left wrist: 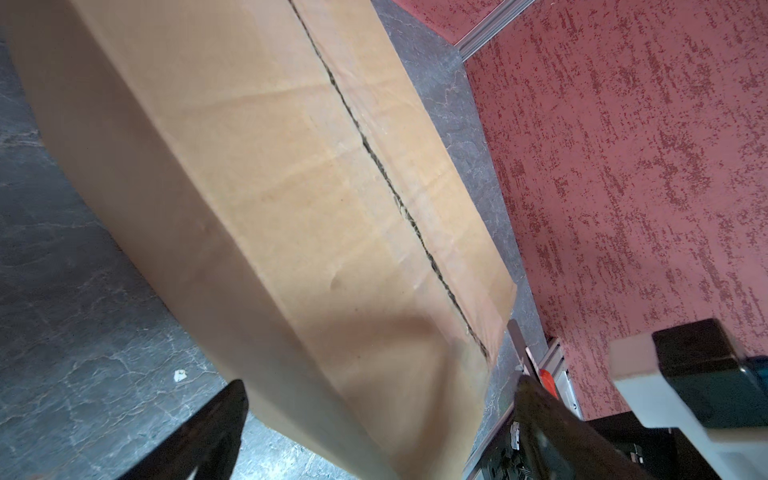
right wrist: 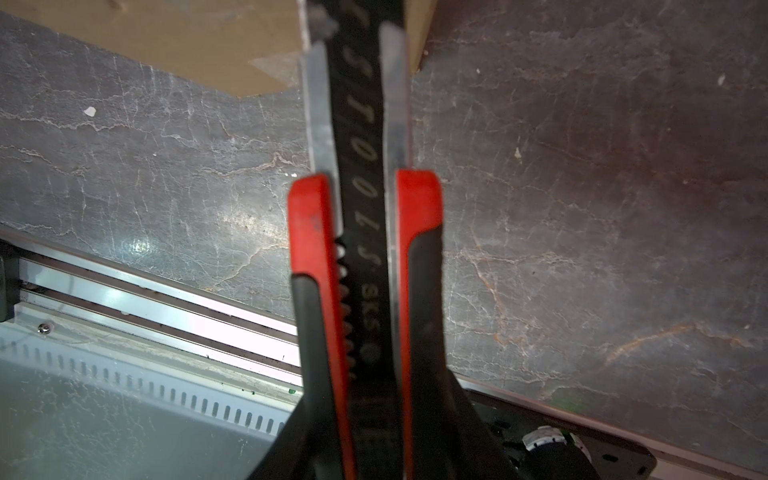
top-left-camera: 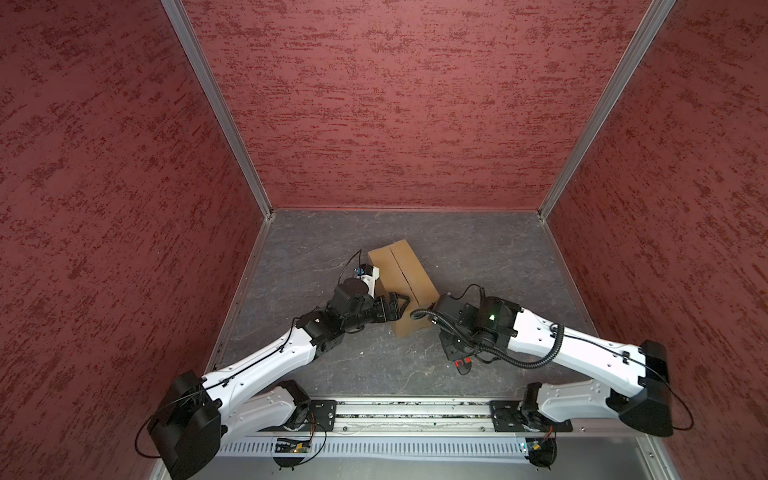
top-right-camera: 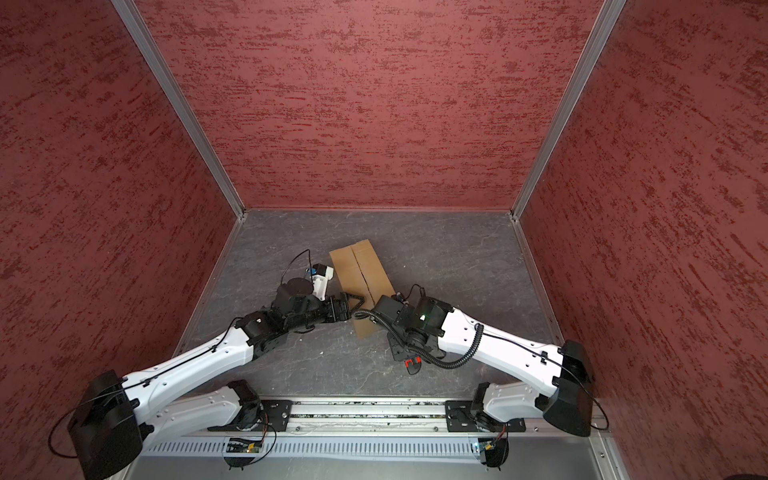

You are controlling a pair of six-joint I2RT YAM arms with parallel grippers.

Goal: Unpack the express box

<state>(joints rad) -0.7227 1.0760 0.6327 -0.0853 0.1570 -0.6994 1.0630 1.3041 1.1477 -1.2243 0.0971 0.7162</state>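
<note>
Box lies mid-tabletop, flaps shut: likely light, stiff, easily dented cardboard. Your left fingers gape wide astride its near end; right fingers clamp a knife. Grip the side walls.

Express box on table

Express box: near end covered by both arms in both top views. Utility knife: mostly hidden under right arm there; tip cut off in right wrist view.
</note>
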